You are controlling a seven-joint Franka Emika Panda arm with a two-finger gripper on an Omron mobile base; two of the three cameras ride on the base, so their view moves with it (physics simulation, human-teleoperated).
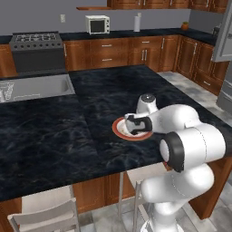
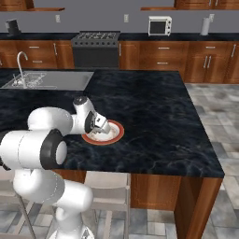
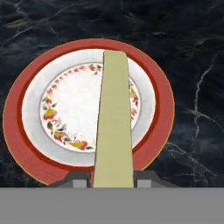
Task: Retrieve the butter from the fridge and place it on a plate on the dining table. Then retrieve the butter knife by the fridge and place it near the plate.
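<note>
On the black marbled dining table (image 1: 54,136), the butter (image 3: 114,122) is held between the jaws of the gripper (image 3: 113,179) directly above the red-rimmed plate (image 3: 26,131)

Grey wall (image 2: 107,21) across top of frame. Wooden cupboards (image 2: 163,56) beneath black back counter (image 2: 140,36). Black stove (image 2: 95,46) upper centre, white microwave (image 2: 159,25) upper right. Steel sink (image 2: 46,80) with faucet (image 2: 19,63) upper left. Grey tiled floor (image 2: 219,107) at right. Pale stools (image 1: 50,213) along bottom.
</note>
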